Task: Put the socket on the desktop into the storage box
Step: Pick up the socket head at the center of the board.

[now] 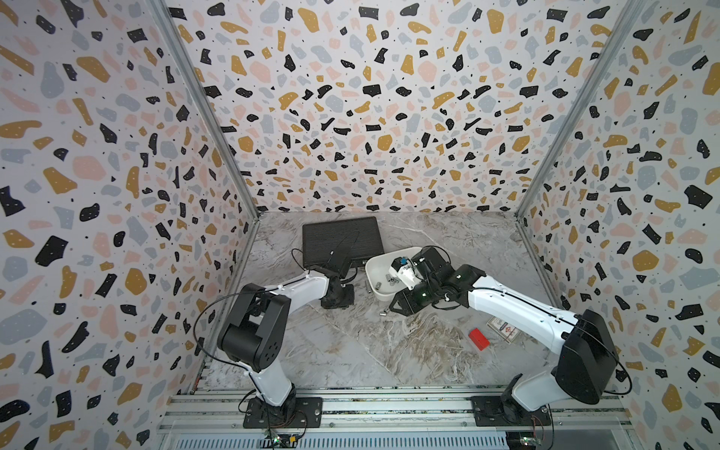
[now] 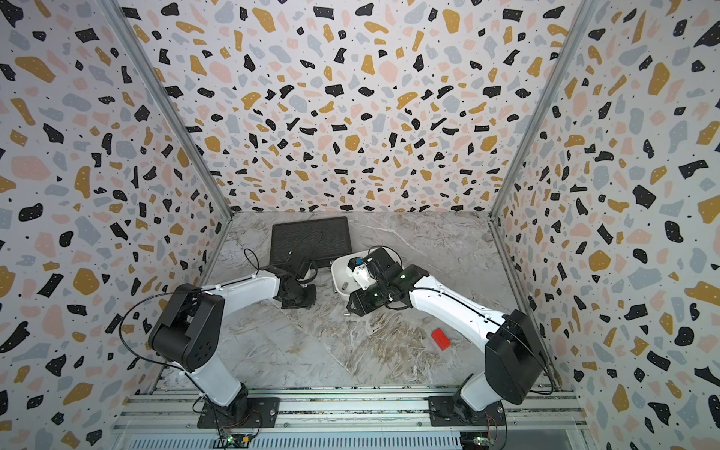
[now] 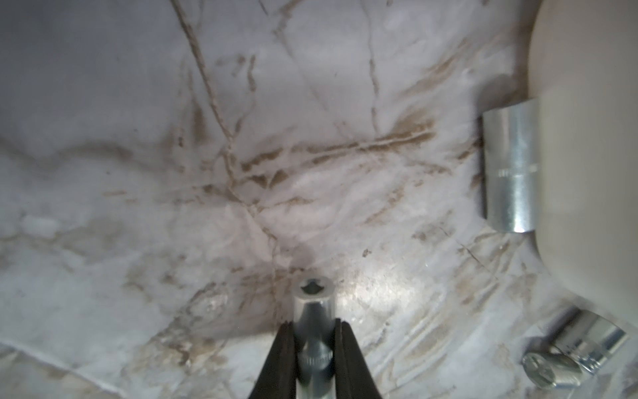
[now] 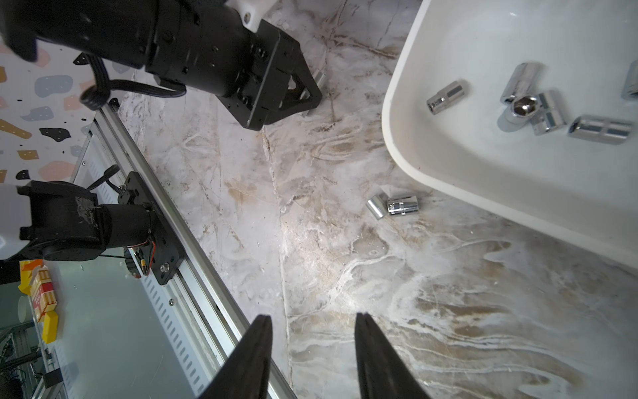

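Red block (image 1: 478, 339) lies on the desktop (image 1: 350, 350) nearest the arm bases, right beside the card box; right gripper (image 4: 312, 321) hangs over bare desktop, fingers (image 4: 257, 345) spread with nothing between them; two loose sockets (image 4: 392, 206) lie touching each other on the desktop just beside the storage box (image 4: 407, 145); left gripper (image 3: 313, 326) is clenched on a slim socket (image 3: 312, 300) low over the desktop, contact with the surface not determinable; wide socket (image 3: 511, 169) lies on the desktop at the box wall, partly hidden by the rim; several sockets (image 4: 538, 107) lie inside the box; black case (image 1: 341, 237) lies farthest back, behind the box.
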You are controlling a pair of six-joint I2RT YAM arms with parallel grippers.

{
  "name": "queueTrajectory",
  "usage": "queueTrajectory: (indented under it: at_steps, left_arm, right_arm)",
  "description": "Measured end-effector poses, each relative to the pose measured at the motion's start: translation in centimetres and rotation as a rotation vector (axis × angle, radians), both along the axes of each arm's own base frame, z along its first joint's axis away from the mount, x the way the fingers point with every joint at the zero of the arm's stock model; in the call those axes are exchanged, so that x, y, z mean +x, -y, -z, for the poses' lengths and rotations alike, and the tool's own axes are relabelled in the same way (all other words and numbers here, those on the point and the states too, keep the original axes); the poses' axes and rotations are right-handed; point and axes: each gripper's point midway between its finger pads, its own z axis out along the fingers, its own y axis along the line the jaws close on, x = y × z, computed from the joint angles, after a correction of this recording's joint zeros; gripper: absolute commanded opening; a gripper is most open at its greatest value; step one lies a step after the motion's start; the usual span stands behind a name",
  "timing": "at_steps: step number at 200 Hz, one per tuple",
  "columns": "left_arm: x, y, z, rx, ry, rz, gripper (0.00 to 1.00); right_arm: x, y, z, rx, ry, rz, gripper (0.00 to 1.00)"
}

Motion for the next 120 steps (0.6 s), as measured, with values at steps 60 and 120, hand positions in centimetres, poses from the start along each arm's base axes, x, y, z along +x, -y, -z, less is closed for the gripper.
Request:
queueTrajectory:
  at_steps: [60,120]
  left_arm:
    - [0.1,0.6,-3.7,-0.053,0.061,0.012,0.0]
    - [1.2,2.7,-7.7,-0.124,0.128,0.035,0.0]
  right_arm:
    - [0.3,0.9,-0.8,0.02,0.003,0.044,0.44]
    - [2.0,3.0,-0.9,0.027,-0.002,0.14,0.44]
